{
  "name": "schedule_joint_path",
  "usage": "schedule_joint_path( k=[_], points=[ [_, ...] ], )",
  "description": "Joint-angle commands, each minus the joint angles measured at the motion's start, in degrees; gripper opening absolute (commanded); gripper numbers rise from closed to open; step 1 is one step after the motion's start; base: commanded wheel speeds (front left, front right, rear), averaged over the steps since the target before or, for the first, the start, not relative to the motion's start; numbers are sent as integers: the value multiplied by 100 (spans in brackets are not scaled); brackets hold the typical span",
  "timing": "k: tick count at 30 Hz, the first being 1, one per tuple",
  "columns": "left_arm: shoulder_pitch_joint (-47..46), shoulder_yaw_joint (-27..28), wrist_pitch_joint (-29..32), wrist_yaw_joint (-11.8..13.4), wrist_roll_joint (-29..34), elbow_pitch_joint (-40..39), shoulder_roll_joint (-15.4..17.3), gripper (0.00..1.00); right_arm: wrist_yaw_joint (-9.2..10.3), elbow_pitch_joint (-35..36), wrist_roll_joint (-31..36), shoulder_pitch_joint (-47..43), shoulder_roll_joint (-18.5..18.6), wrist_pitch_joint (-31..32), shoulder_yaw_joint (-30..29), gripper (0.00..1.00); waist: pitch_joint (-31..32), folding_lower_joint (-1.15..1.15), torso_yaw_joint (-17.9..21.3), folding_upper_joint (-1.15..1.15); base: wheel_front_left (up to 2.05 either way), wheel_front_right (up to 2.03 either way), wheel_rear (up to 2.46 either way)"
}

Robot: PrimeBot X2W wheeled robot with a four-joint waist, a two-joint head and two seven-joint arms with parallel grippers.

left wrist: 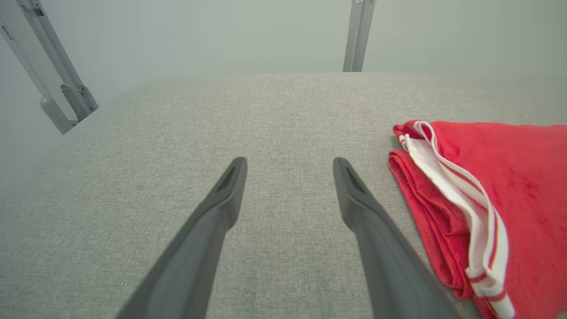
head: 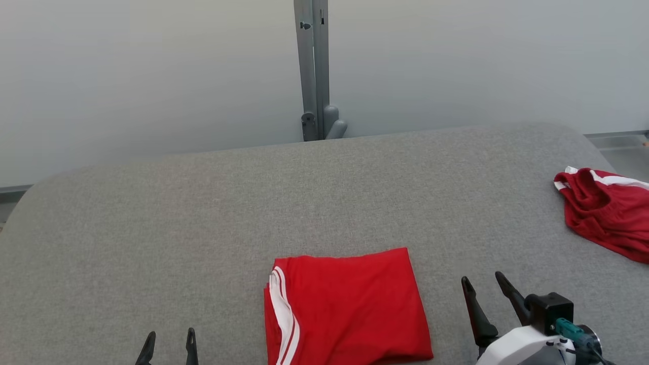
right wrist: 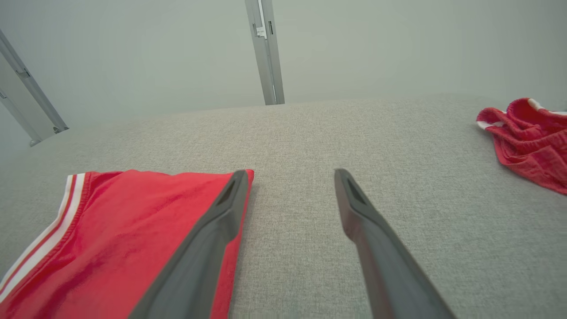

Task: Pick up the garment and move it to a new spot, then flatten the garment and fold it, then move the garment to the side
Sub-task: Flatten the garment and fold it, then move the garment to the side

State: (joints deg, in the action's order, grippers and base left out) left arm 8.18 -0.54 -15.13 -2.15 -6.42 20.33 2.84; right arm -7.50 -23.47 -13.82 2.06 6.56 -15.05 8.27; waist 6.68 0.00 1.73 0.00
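A red garment (head: 347, 306) with white side stripes lies folded into a neat rectangle at the front middle of the grey table (head: 253, 203). It shows at the right in the left wrist view (left wrist: 509, 199) and at the lower left in the right wrist view (right wrist: 124, 230). My left gripper (head: 170, 338) is open at the lower left, apart from the garment, over bare table (left wrist: 290, 166). My right gripper (head: 484, 284) is open just right of the garment, nothing between its fingers (right wrist: 290, 177); its left finger overlaps the garment's right edge in the right wrist view.
A second red garment (head: 606, 210) with white trim lies crumpled at the table's far right edge, also seen in the right wrist view (right wrist: 527, 141). A grey metal post (head: 314, 71) stands behind the table against a pale wall.
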Motion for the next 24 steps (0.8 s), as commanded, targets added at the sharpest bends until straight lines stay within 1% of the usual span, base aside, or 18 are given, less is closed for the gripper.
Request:
schedule_joint_path(
  k=[1,9,24],
  points=[
    [106,9,6,32,54,-54,15,100,4,31,24,-91,-18,-13,-16,100,96,0,60,0,0,0,0],
    [406,-1,6,-8,101,-313,16,100,4,141,200,-339,-169,-13,-183,100,252,0,74,0,0,0,0],
    [276,-60,6,-91,28,-341,16,100,4,129,216,-354,-260,-14,-243,100,76,0,-43,0,0,0,0]
  ],
)
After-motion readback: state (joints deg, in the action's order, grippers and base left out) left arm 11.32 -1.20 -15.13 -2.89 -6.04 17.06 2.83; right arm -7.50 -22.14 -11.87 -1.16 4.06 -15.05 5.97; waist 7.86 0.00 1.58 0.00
